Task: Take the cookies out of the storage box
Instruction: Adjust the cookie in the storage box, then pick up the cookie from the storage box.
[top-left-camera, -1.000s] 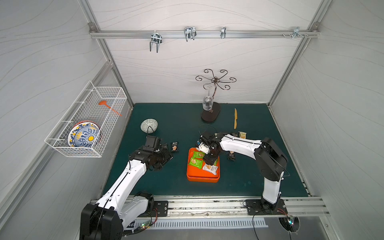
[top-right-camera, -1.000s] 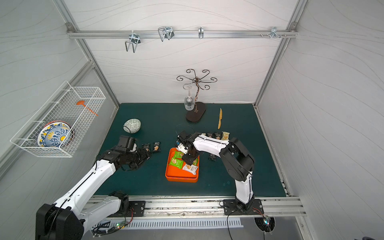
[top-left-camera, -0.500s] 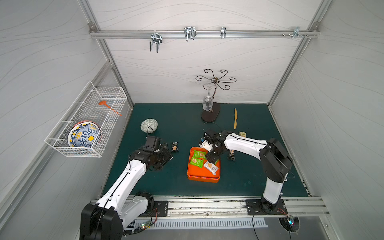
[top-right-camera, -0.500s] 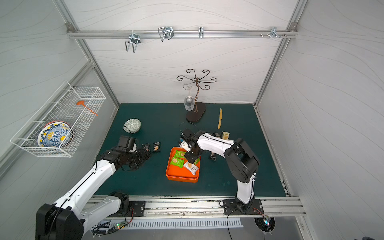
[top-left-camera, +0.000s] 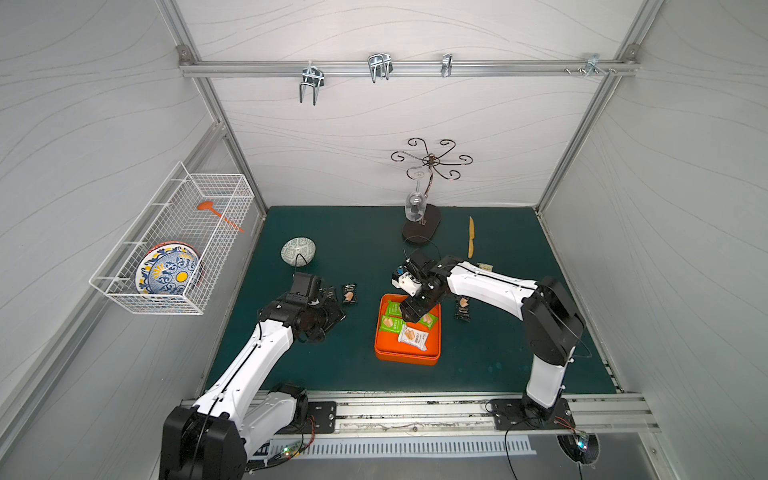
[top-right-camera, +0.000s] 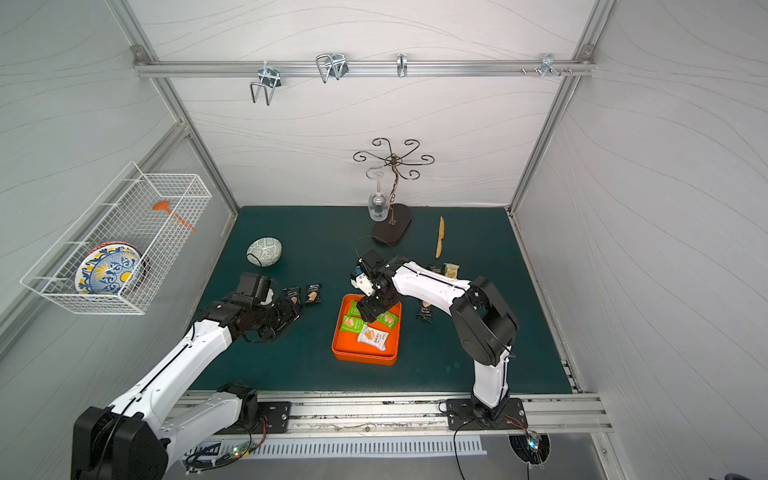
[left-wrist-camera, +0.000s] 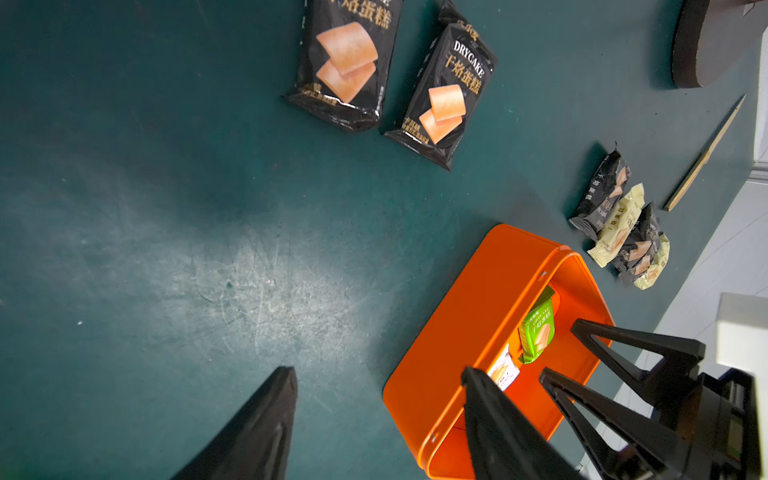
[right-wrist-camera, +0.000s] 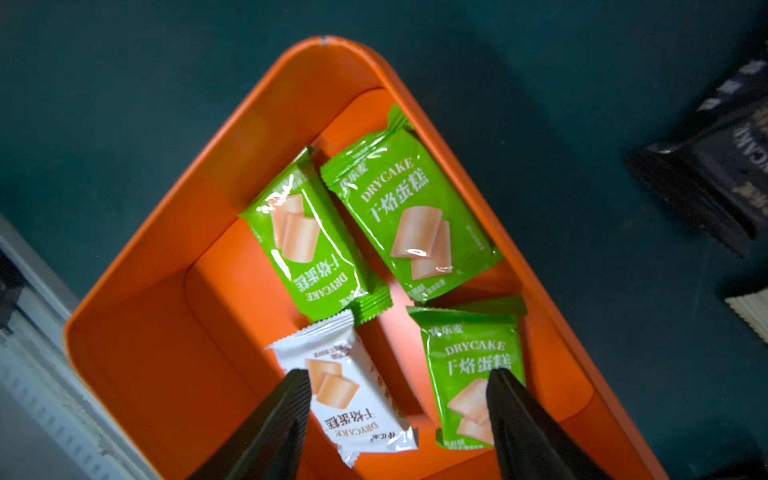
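Note:
The orange storage box (top-left-camera: 432, 353) (top-right-camera: 345, 353) sits mid-mat. Three green cookies packets (right-wrist-camera: 307, 237) (right-wrist-camera: 411, 216) (right-wrist-camera: 469, 353) and a white one (right-wrist-camera: 353, 399) lie flat on its floor. My right gripper (right-wrist-camera: 399, 374) (top-left-camera: 411, 311) hangs open just above them, one finger over the white packet and one over a green packet, holding nothing. My left gripper (left-wrist-camera: 378, 370) (top-left-camera: 332, 309) is open and empty over bare mat left of the box. Two black cookies packets (left-wrist-camera: 345, 58) (left-wrist-camera: 449, 91) lie beyond it.
More packets lie on the mat in a small pile (left-wrist-camera: 623, 224) and singly right of the box (top-left-camera: 462, 309). A patterned bowl (top-left-camera: 298, 251), a glass stand (top-left-camera: 422, 224) and a wooden knife (top-left-camera: 471, 237) are at the back. A wire basket (top-left-camera: 174, 245) hangs on the left wall.
The right arm has shifted slightly over the box and its jaws stand a little wider. The left arm has not moved.

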